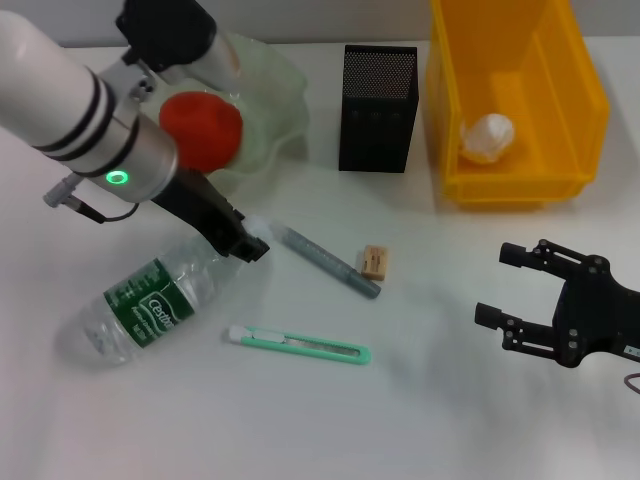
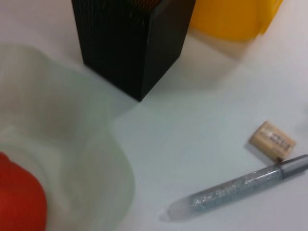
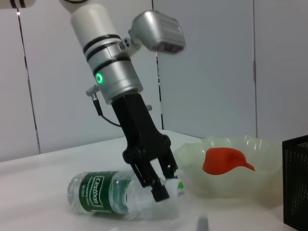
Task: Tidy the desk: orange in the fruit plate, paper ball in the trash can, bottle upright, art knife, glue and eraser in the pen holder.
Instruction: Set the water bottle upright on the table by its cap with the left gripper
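Observation:
The clear bottle [image 1: 150, 305] with a green label lies on its side at the front left. My left gripper [image 1: 250, 243] is shut on its neck, just below the white cap; the right wrist view shows the fingers [image 3: 159, 190] straddling the neck of the bottle [image 3: 106, 195]. The orange [image 1: 200, 130] sits in the pale green fruit plate [image 1: 270, 110]. The paper ball [image 1: 487, 137] lies in the yellow trash can [image 1: 520, 185]. Glue [image 1: 325, 262], eraser [image 1: 375, 262] and art knife [image 1: 300, 345] lie on the table. The black pen holder [image 1: 378, 108] stands behind them. My right gripper [image 1: 525, 290] hovers open at the right.
The left wrist view shows the pen holder [image 2: 130, 43], the plate's rim [image 2: 110, 159], the glue [image 2: 236, 187] and the eraser [image 2: 272, 140] close together. The yellow can stands just right of the pen holder.

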Available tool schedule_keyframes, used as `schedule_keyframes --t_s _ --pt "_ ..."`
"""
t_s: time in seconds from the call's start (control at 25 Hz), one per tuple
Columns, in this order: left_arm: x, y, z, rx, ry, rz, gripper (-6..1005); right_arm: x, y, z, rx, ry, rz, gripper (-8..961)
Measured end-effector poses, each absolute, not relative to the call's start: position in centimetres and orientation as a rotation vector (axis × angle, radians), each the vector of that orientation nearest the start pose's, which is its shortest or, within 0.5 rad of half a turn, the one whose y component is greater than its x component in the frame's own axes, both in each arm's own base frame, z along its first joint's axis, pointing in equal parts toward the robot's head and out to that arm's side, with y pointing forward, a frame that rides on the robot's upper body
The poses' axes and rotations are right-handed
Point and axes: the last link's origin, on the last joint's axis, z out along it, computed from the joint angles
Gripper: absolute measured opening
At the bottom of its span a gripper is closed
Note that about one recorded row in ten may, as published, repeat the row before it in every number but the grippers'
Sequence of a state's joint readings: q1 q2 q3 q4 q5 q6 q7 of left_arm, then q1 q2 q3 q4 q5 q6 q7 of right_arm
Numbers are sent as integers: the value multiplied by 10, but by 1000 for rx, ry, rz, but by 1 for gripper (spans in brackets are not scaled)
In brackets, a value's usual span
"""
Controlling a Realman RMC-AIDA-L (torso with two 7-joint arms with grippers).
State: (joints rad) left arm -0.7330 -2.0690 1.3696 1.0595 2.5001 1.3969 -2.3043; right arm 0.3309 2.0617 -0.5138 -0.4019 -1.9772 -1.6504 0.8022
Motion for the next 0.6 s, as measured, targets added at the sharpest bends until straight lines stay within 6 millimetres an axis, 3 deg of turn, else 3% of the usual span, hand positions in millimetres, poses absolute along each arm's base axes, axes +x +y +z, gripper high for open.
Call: schedule_keyframes --t_s 0.6 --pt "-170 366 0 -2795 -561 207 453 324 245 -15 -2565 390 813 787"
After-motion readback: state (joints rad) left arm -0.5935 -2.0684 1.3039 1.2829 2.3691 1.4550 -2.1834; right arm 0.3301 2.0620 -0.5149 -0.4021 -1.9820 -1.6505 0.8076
